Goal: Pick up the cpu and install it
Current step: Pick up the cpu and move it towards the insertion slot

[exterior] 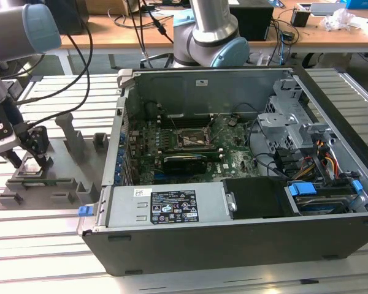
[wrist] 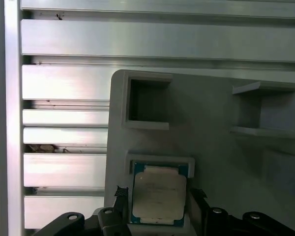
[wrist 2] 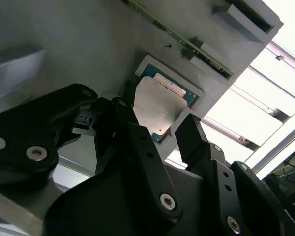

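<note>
Over tray (wrist: 214, 115), fingers (wrist 2: 191, 138) flanking cpu (wrist: 159, 194), exterior view adds case (exterior: 233, 245)

A slatted aluminium counter (exterior: 43, 245) (pale slats, narrow gaps) carries two things directly: a grey holder tray (exterior: 61, 187) at the exterior view's left and, just beside it, an open computer case (exterior: 245, 239).

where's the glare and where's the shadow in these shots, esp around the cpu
Second wrist view: table slats blown out white, the cpu lid catches a pale sheen, the hand is a dark silhouette. First wrist view: slats glare in bands, the cpu evenly lit in the grey tray. Exterior view: soft room light, the case interior shaded.
</note>
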### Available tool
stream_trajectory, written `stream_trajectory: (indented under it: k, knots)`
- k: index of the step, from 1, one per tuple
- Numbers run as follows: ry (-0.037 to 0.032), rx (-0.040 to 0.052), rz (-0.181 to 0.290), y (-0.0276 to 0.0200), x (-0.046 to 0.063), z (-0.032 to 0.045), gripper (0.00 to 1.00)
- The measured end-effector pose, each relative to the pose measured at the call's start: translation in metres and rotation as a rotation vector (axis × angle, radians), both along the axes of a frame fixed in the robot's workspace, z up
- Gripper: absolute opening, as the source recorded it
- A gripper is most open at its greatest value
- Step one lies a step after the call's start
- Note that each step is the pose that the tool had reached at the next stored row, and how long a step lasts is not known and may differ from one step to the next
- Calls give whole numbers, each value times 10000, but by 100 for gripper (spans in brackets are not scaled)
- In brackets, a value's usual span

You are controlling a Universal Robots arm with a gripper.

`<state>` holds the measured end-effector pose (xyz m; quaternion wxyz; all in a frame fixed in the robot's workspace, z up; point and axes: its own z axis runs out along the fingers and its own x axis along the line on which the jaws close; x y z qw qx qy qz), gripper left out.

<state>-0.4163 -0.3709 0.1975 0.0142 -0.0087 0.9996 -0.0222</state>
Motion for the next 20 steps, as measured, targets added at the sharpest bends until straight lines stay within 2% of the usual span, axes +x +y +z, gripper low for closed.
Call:
stream_trajectory:
  k: [7, 14, 20]
  knots:
    - [-1, 86, 0, 0, 0, -51, 60]
    - [-5, 120, 5, 1, 1, -103, 60]
    - [0, 123, 6, 0, 0, -107, 60]
